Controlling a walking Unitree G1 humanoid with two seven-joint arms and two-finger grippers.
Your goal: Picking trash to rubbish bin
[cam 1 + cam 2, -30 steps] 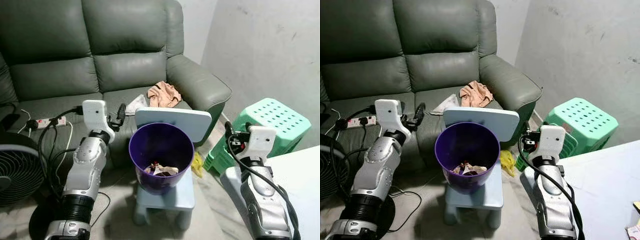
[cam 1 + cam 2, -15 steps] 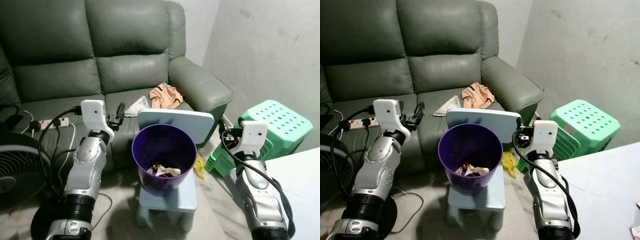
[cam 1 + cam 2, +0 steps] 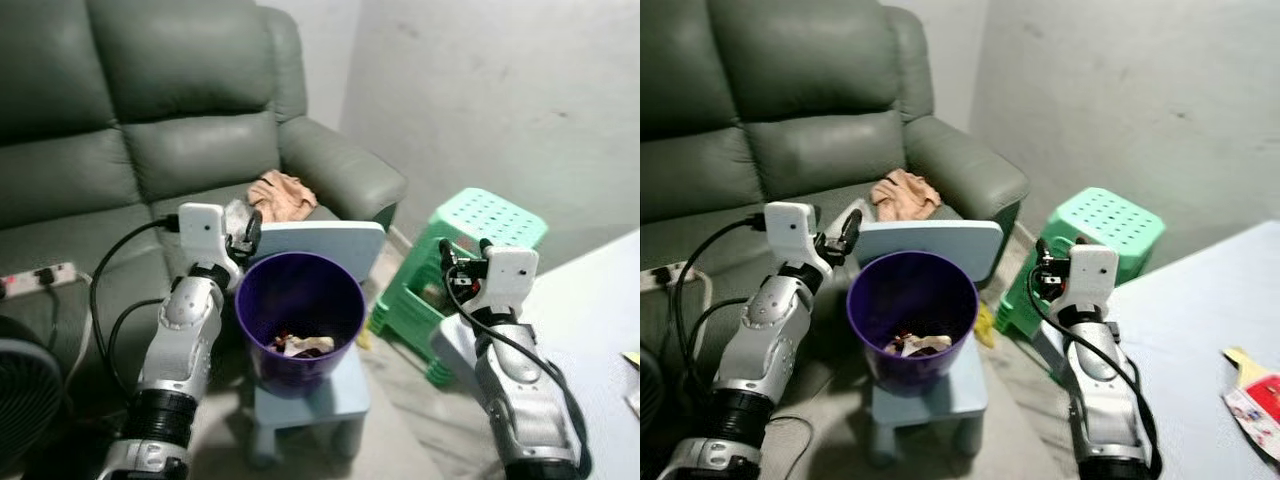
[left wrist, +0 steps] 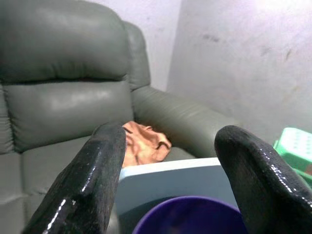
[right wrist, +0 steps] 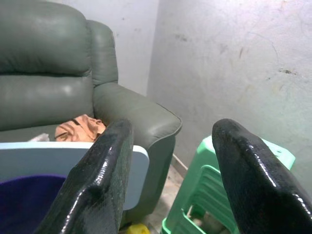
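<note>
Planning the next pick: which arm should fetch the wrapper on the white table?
Right, probably. The wrapper lies on the white table at the robot's right, beside the open right gripper.

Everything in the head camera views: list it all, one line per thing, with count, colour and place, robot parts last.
sofa: one, grey-green, behind the bin.
cloth: one, peach, on the sofa seat near the armrest.
bin: one, purple, on the small chair, trash inside.
trash: a few pale scraps, at the bin's bottom.
small chair: one, light blue, before the sofa.
stools: stacked, green, by the wall.
yellow scrap: one, on the floor between chair and stools.
power strip: one, white, on the sofa seat.
table: one, pale, on the right.
wrapper: one, red and white, on the table.
left gripper: black, open, beside the bin's rim.
right gripper: black, open, before the stools.
</note>
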